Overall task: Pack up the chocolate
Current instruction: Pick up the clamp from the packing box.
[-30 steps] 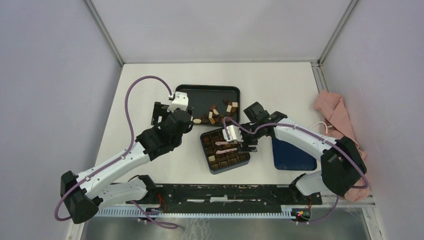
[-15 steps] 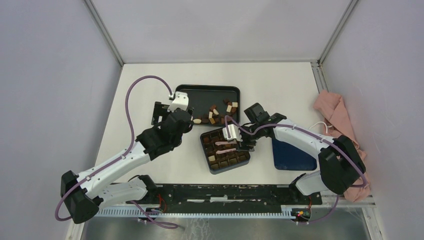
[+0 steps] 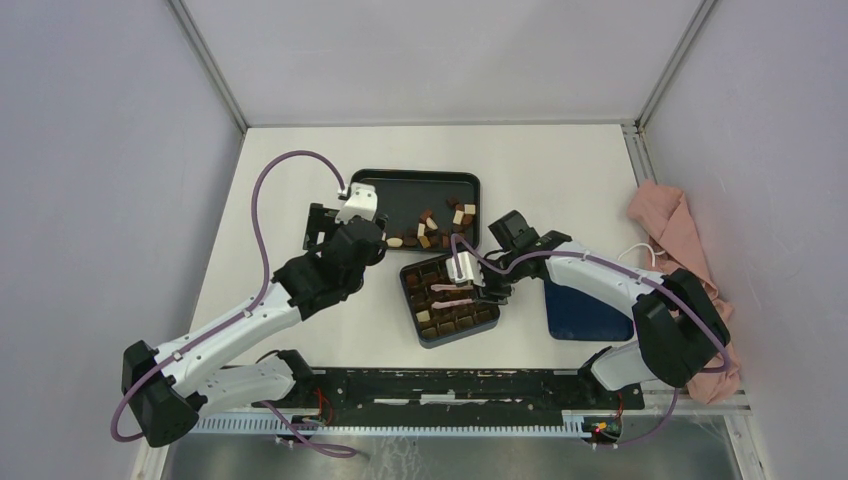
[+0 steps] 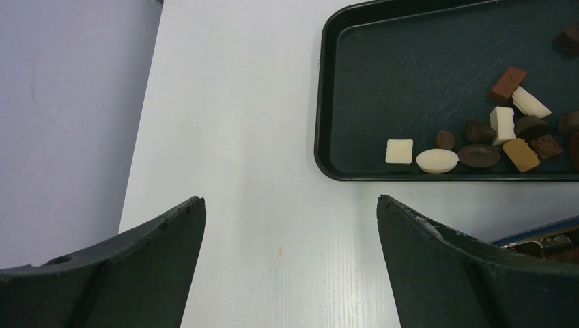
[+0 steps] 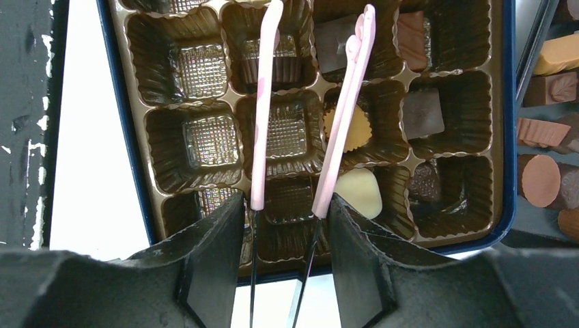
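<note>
Right fingers point(image 5: 208, 273) pinch pink tweezers point(image 5: 339, 130) over box point(image 5: 507, 137); left fingers point(image 4: 130, 266) wide apart above table point(image 4: 239, 137).

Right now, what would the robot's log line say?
left jaws: open, beside tray | right jaws: gripping pink tweezers over box | chocolate: some in box, more in tray

The left arm point(image 3: 240, 320) stretches from its base to a spot just left of the box point(image 5: 509, 137). Its wrist is tipped down and the left gripper point(image 4: 290, 199) has its jaws spread wide with nothing between them. The right arm point(image 3: 600, 280) curls in from the box's right side. The right gripper point(image 5: 287, 201) hangs over the compartments, its fingers pressing on the pink tweezers point(image 5: 341, 123).
</note>
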You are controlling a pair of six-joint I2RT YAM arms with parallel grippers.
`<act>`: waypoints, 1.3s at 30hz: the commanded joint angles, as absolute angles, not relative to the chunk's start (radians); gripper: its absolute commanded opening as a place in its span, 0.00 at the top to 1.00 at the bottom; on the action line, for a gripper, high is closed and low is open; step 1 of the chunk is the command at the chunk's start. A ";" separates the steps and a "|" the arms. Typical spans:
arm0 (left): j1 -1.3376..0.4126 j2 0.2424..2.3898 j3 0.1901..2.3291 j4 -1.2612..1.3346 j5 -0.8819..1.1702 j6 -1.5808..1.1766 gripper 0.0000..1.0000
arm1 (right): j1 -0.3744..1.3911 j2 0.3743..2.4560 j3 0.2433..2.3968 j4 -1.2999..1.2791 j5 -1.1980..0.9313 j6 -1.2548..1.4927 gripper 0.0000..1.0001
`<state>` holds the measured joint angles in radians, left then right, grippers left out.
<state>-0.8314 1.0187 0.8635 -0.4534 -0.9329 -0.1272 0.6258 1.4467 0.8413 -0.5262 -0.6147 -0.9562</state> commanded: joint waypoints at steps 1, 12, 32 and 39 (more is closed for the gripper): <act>-0.826 1.018 0.865 -0.414 -0.929 -0.080 0.01 | 0.619 1.443 0.827 -0.474 -0.651 -0.948 0.47; -0.824 1.022 0.865 -0.416 -0.926 -0.080 0.01 | 0.595 1.414 0.849 -0.503 -0.657 -0.939 0.63; -0.818 0.871 0.863 -0.286 -0.387 -0.461 0.00 | 0.465 1.324 0.973 -0.516 -0.761 -0.760 0.65; -0.818 0.794 0.595 0.177 -0.195 -0.970 0.00 | 0.408 1.290 1.019 -0.413 -0.790 -0.595 0.65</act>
